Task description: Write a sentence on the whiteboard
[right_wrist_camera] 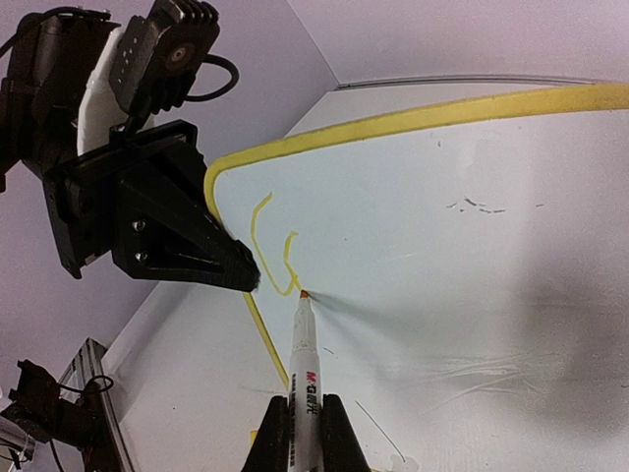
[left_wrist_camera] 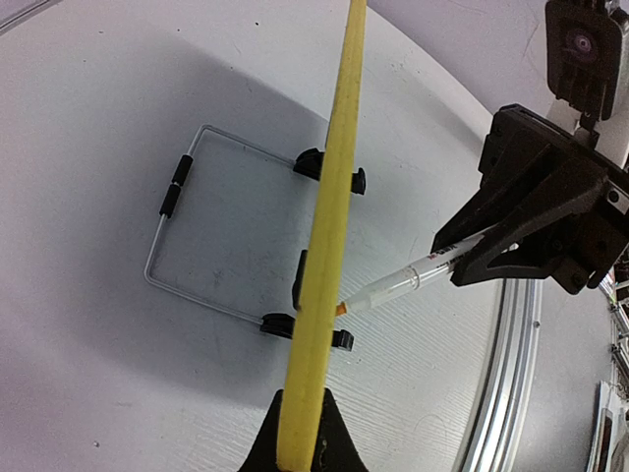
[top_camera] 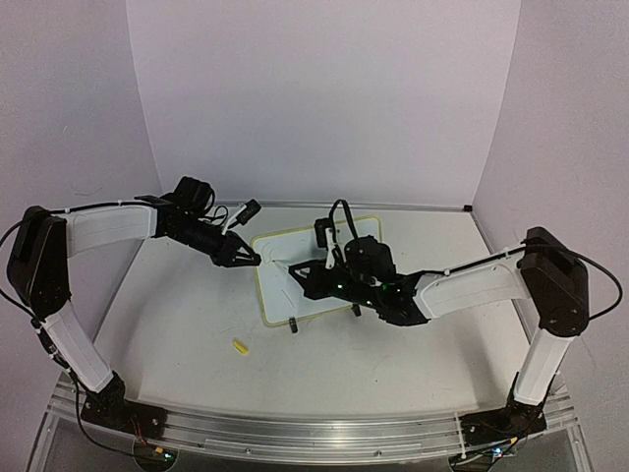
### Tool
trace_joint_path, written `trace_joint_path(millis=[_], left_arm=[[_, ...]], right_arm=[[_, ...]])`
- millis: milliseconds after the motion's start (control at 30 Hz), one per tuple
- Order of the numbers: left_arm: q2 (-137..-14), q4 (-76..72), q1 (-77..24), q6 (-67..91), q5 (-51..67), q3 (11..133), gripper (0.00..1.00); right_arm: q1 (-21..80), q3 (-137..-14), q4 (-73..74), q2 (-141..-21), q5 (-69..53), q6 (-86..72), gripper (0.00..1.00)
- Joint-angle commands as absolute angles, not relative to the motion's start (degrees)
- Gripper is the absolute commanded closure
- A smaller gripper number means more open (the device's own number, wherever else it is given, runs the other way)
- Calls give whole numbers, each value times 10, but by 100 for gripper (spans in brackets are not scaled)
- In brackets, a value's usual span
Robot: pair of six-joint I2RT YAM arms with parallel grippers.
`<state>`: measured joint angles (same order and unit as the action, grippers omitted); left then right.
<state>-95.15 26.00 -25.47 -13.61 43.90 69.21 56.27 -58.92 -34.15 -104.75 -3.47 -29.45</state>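
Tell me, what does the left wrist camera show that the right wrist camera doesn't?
Only the left wrist view: the whiteboard edge-on, the wire stand and black clip feet behind it, and the right tool seen from outside. Only the right wrist view: the board's white face with a few yellow strokes, and the left tool from outside, clamped on the frame. Both: the marker, its tip touching the board, and the yellow frame.

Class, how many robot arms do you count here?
2. The left arm reaches from the left, jaws shut on the whiteboard edge; the right arm comes from the right, holding a marker to the board.
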Motion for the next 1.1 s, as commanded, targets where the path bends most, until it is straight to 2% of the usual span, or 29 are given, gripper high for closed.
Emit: trace_joint_path(millis=[0,1067], left_arm=[[-933,270,-249,-147,386,693,100],[-931,271,-249,-149,387,693,100]], right_arm=[[558,-590,-338,-1025,1,-294,100],[558,-636,-338,-1046,4,-279,100]])
